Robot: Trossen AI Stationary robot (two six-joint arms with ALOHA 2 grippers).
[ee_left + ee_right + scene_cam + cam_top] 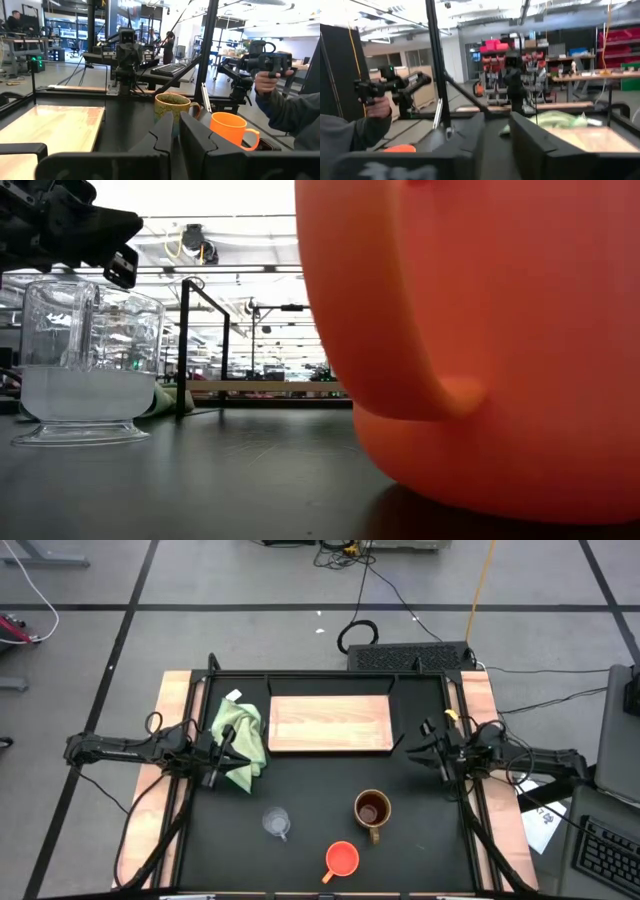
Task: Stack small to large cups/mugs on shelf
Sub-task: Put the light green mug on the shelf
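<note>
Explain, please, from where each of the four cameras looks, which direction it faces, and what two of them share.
High view: above the table, straight down; both arms, wooden shelf, green cloth, brown mug, orange cup, clear cup.
Low view: table-top height, looking across; orange cup fills it, clear cup beside, one arm above.
Left wrist view: on the left arm, past the left hand at the brown mug and orange cup; a person's hand holds a controller.
Right wrist view: past the right hand at the cloth and shelf.
Shared: both wrist views show the shelf.

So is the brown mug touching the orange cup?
Apart. The high view shows bare black table between the brown mug and the orange cup.
</note>
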